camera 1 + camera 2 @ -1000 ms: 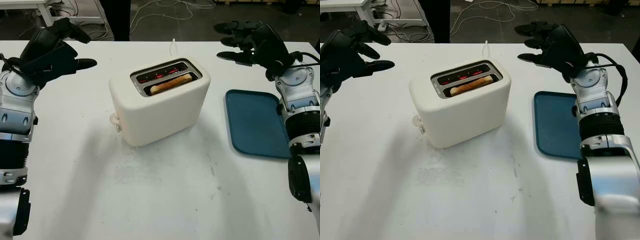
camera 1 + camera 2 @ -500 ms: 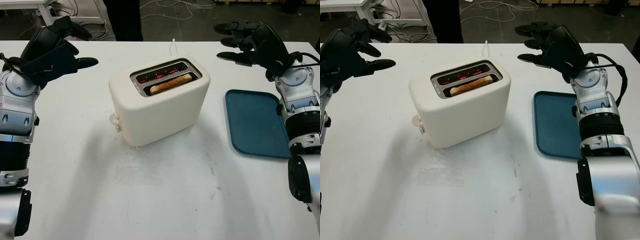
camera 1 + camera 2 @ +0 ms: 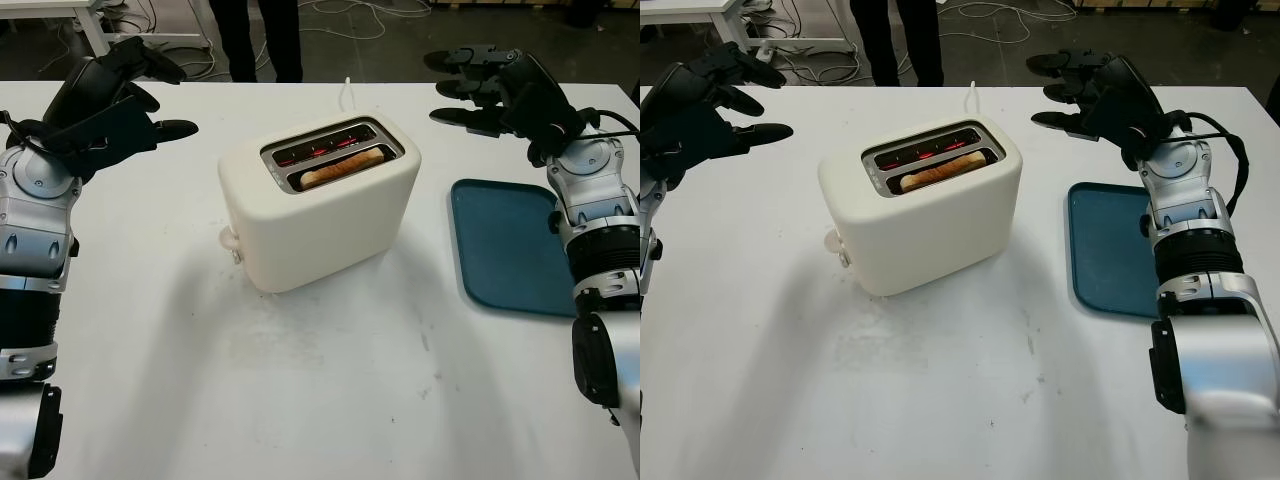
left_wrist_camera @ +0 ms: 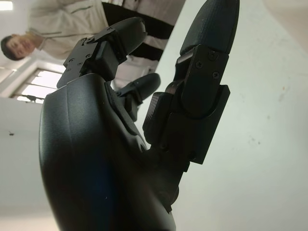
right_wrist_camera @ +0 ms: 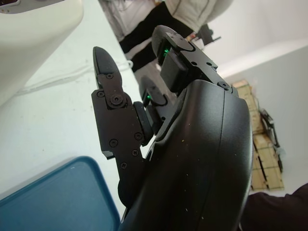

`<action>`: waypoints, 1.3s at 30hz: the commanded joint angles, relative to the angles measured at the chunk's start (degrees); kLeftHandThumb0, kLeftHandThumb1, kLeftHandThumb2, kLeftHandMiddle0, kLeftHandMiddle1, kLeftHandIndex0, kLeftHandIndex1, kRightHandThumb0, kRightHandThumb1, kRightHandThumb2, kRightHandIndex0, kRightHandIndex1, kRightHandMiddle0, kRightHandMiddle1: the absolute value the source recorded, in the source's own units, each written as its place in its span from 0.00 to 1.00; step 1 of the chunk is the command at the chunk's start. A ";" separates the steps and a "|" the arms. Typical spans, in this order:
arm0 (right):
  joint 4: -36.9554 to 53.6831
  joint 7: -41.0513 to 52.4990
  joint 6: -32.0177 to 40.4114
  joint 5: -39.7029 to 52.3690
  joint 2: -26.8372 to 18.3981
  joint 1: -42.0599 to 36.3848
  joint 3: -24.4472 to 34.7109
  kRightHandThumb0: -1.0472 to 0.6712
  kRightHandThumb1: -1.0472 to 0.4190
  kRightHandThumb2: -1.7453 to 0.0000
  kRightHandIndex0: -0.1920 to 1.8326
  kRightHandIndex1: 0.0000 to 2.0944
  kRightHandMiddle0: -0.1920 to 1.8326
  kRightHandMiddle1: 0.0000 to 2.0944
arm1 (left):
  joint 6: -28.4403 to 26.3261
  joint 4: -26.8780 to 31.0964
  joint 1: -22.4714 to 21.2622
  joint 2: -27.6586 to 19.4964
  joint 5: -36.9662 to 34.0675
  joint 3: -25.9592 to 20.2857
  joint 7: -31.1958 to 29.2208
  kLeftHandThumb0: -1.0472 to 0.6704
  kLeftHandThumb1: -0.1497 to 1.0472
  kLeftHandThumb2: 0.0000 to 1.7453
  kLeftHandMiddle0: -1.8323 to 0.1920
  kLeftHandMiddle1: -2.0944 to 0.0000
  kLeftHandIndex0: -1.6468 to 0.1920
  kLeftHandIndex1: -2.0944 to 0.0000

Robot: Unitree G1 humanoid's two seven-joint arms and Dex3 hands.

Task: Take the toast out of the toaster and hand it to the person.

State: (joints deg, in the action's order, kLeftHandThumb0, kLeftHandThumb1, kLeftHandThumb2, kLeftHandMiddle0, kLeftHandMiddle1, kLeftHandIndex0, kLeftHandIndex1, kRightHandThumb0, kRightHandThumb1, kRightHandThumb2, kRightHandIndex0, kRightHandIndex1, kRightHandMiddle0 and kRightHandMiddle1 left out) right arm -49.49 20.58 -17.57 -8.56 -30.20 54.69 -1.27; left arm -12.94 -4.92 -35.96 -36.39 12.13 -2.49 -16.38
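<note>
A cream toaster [image 3: 318, 205] stands in the middle of the white table, its far slot glowing red. A slice of toast [image 3: 341, 166] sits low in the near slot. My left hand [image 3: 110, 100] hovers open above the table's far left, well away from the toaster. My right hand [image 3: 500, 88] hovers open at the far right, beyond the blue tray, and holds nothing. A person [image 3: 255, 38] in dark trousers stands behind the table's far edge; the same person [image 4: 91, 19] appears past my left hand in the left wrist view.
A blue tray [image 3: 510, 245] lies flat on the table to the right of the toaster. The toaster's white cord [image 3: 347, 95] runs off the far edge. Cables and a desk leg lie on the dark floor behind. The near half of the table [image 3: 330, 400] is bare.
The person has stepped further into view behind the table. My right hand has barely moved. My left hand has barely moved.
</note>
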 commanded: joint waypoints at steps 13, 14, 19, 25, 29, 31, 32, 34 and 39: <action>0.82 0.27 0.48 0.01 -0.39 -0.30 0.14 0.40 0.09 0.98 0.40 0.00 0.38 0.00 | -0.67 2.01 0.72 -0.38 -0.20 -0.65 -1.06 0.14 0.89 0.01 0.83 0.44 0.77 0.57; 0.91 0.31 0.56 0.10 -0.38 -0.34 0.21 0.40 0.09 0.98 0.39 0.00 0.38 0.00 | -0.49 1.97 0.76 -0.47 -0.13 -0.61 -1.07 0.14 0.89 0.00 0.83 0.44 0.77 0.57; 1.02 0.15 0.18 -0.03 -0.40 -0.59 0.14 0.41 0.09 0.98 0.39 0.00 0.38 0.00 | 0.74 1.88 1.20 -0.95 0.48 -0.34 -1.03 0.14 0.89 0.01 0.83 0.45 0.77 0.58; 1.22 0.27 0.60 0.53 0.02 -0.83 0.43 0.43 0.09 0.97 0.39 0.00 0.38 0.00 | -2.75 3.93 1.30 -0.40 0.88 -0.29 -0.84 0.16 0.89 0.01 0.81 0.49 0.76 0.61; 1.53 0.64 0.61 0.73 0.11 -0.98 0.36 0.43 0.09 0.97 0.39 0.00 0.38 0.00 | -4.41 4.91 1.49 -0.37 1.20 -0.03 -0.78 0.17 0.88 0.00 0.80 0.49 0.75 0.62; 1.72 0.20 0.38 0.52 0.16 -1.18 0.23 0.43 0.09 0.97 0.39 0.00 0.38 0.00 | -4.56 5.14 1.57 -0.43 1.16 0.01 -0.91 0.18 0.88 0.00 0.80 0.50 0.75 0.63; 1.86 0.04 0.41 0.49 0.22 -1.29 0.23 0.43 0.09 0.97 0.39 0.00 0.38 0.00 | -4.78 5.27 1.58 -0.34 1.01 -0.09 -0.96 0.18 0.88 0.00 0.80 0.50 0.75 0.63; 2.04 0.21 0.55 0.86 0.34 -1.47 0.45 0.43 0.09 0.97 0.39 0.00 0.38 0.00 | -4.96 5.46 1.64 -0.34 1.06 -0.16 -0.93 0.18 0.88 0.00 0.80 0.50 0.75 0.64; 2.45 0.46 1.08 1.17 0.32 -1.65 0.55 0.45 0.09 0.96 0.38 0.00 0.37 0.00 | -5.49 6.04 1.70 -0.48 1.26 -0.07 -0.99 0.18 0.88 0.00 0.80 0.51 0.74 0.65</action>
State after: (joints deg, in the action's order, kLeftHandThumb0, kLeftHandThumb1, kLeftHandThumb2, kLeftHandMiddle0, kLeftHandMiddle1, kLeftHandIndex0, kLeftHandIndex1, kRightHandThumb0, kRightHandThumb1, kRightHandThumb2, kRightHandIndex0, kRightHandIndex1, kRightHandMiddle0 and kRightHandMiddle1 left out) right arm -47.71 20.86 -17.35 -7.95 -30.19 53.51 -1.18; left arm -17.73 0.20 -35.18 -36.44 12.66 -2.46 -17.19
